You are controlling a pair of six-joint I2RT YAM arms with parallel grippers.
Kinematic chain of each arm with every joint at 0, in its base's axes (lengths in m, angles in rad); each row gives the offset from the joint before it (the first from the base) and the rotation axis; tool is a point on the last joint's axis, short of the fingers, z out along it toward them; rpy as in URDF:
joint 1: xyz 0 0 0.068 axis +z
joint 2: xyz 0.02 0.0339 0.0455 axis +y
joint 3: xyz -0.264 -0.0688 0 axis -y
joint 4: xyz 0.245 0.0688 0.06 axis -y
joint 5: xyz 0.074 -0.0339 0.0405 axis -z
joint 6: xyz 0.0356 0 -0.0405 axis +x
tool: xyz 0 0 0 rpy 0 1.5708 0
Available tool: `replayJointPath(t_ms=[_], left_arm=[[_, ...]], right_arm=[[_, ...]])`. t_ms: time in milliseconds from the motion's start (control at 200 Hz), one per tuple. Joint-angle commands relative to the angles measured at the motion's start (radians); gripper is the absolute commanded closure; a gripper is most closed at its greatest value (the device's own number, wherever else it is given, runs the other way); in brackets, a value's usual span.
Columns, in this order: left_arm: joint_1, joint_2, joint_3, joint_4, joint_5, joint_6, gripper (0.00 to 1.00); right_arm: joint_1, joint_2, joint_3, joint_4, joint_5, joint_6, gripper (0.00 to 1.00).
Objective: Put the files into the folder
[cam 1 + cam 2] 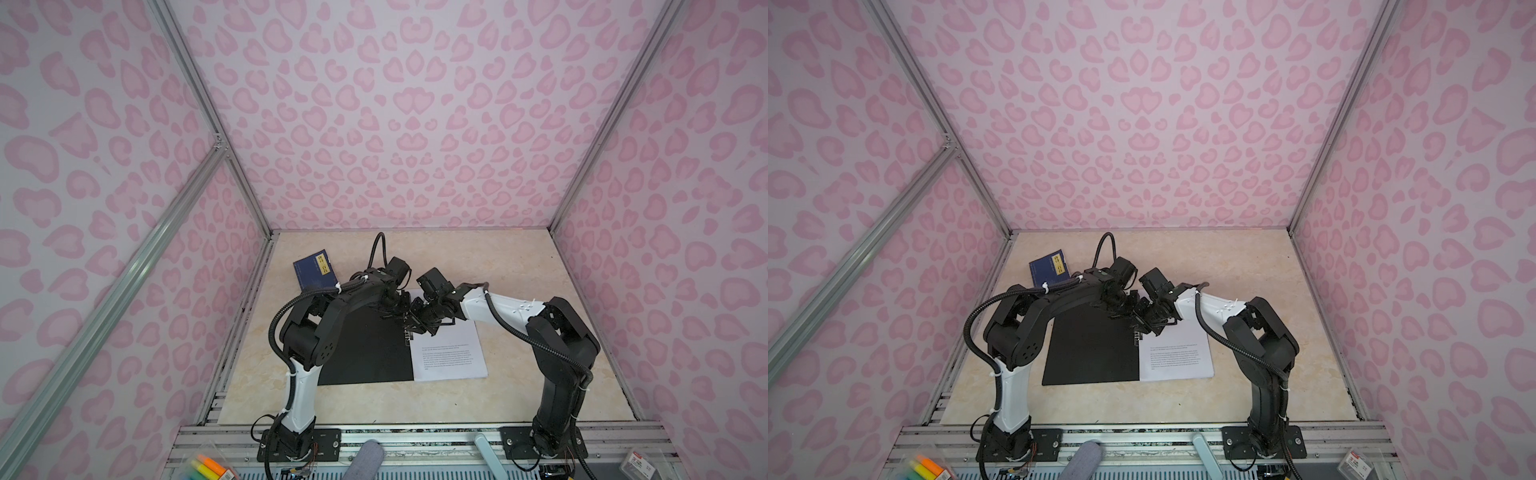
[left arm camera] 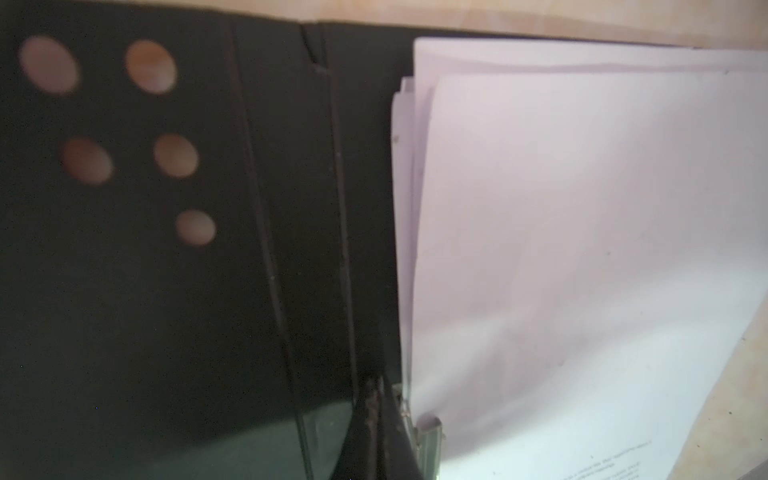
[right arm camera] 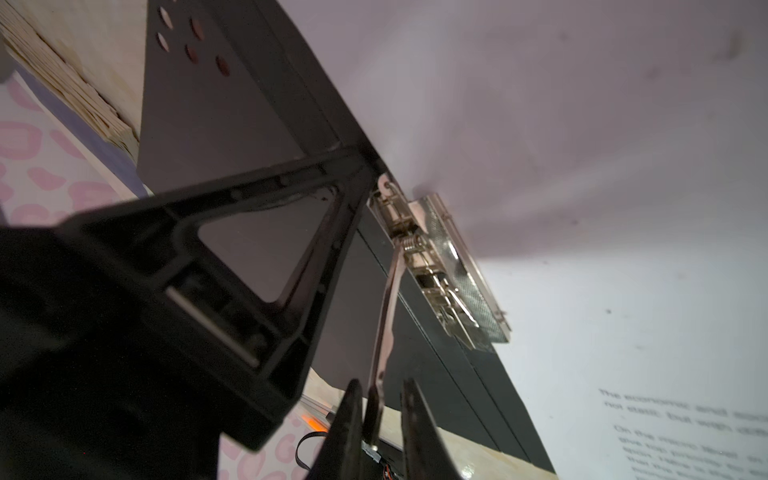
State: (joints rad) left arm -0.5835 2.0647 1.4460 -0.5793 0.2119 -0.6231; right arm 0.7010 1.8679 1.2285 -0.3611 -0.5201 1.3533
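Note:
The folder point(image 1: 365, 349) point(image 1: 1092, 353) lies open on the table, black inside up. The files point(image 1: 449, 353) point(image 1: 1177, 353), white printed sheets, rest stacked on its right half point(image 2: 582, 249). A metal clip point(image 3: 440, 266) sits at the spine, its long lever point(image 3: 388, 307) raised. My right gripper point(image 3: 381, 384) point(image 1: 415, 328) is narrowly open, with the lever's tip between its jaws against one finger. My left gripper point(image 2: 376, 415) point(image 1: 400, 304) is shut with nothing held. Its tip presses on the spine just beyond the clip, and its finger point(image 3: 257, 183) shows in the right wrist view.
A small dark-blue booklet point(image 1: 313, 270) point(image 1: 1049, 268) with a yellow label lies at the back left of the beige table point(image 1: 519, 270). Highlighters point(image 1: 208, 465) and a small box point(image 1: 638, 463) lie on the front rail. Pink patterned walls enclose three sides.

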Motion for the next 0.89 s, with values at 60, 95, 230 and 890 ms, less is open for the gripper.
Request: replayJointPath(t_ms=[60, 95, 230, 890], left_arm=[[-0.003, 0.017, 0.005, -0.037, -0.002, -0.024, 0.97], [-0.003, 0.018, 0.005, -0.038, -0.005, -0.026, 0.97], [-0.001, 0.024, 0.008, -0.041, -0.008, -0.029, 0.97], [0.034, 0.024, -0.035, -0.033, -0.032, -0.074, 0.97]], right_arm=[[0.009, -0.008, -0.040, 0.065, -0.002, 0.033, 0.92], [0.013, -0.010, -0.049, 0.076, -0.002, 0.040, 0.94], [0.020, -0.023, -0.071, 0.090, 0.006, 0.049, 0.96], [0.067, -0.107, -0.316, 0.205, 0.102, 0.058, 1.00]])
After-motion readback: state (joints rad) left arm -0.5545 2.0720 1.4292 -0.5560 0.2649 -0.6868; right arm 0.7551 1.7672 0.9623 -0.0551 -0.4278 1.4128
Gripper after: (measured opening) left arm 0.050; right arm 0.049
